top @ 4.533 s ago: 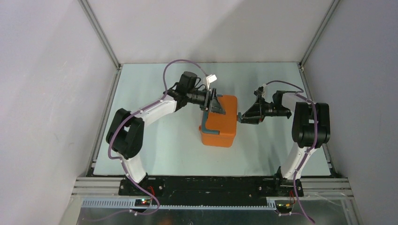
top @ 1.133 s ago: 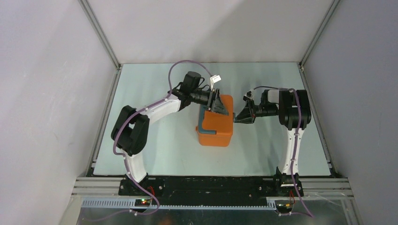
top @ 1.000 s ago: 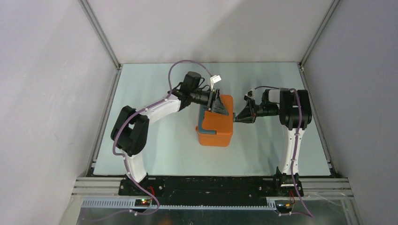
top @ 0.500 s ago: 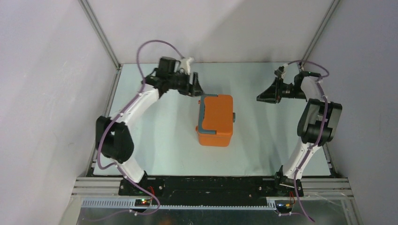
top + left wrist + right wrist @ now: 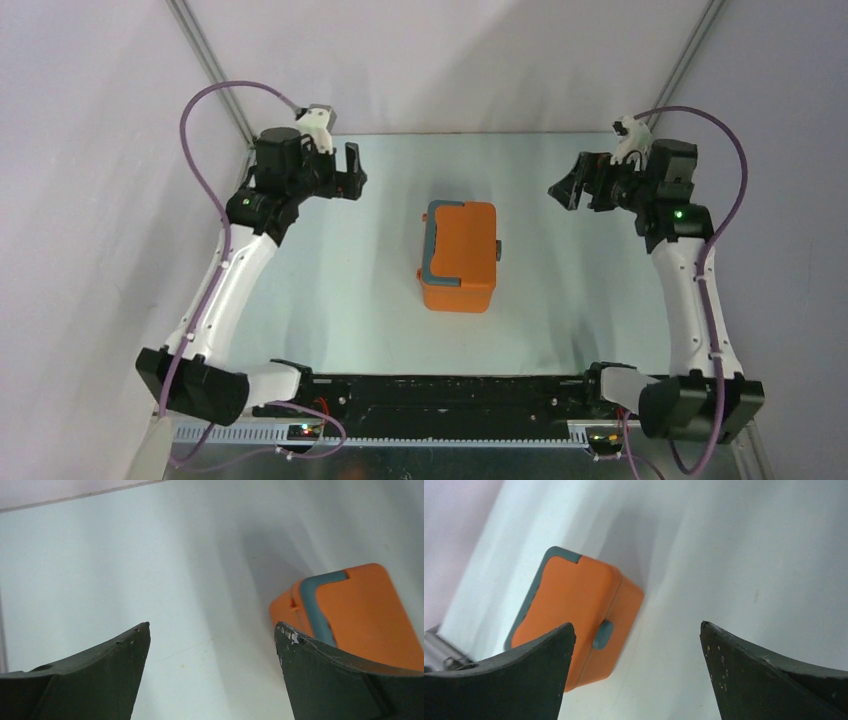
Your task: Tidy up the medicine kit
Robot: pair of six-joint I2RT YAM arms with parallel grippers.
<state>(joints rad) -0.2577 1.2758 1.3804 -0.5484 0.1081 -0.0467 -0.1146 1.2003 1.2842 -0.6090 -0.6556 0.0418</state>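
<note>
medicine kit | orange box, teal-grey handle (lid shut) | flat, mid-table

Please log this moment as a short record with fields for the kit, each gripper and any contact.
kit: medicine kit, orange, lid shut, on the table
left gripper: left gripper, open, empty, left of the kit
right gripper: right gripper, open, empty, right of the kit
contact: none; both grippers are clear of the kit

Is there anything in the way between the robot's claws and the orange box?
No. The medicine kit sits alone on the table, lid closed. Only bare table lies between it and the open left claw or the open right claw.
</note>
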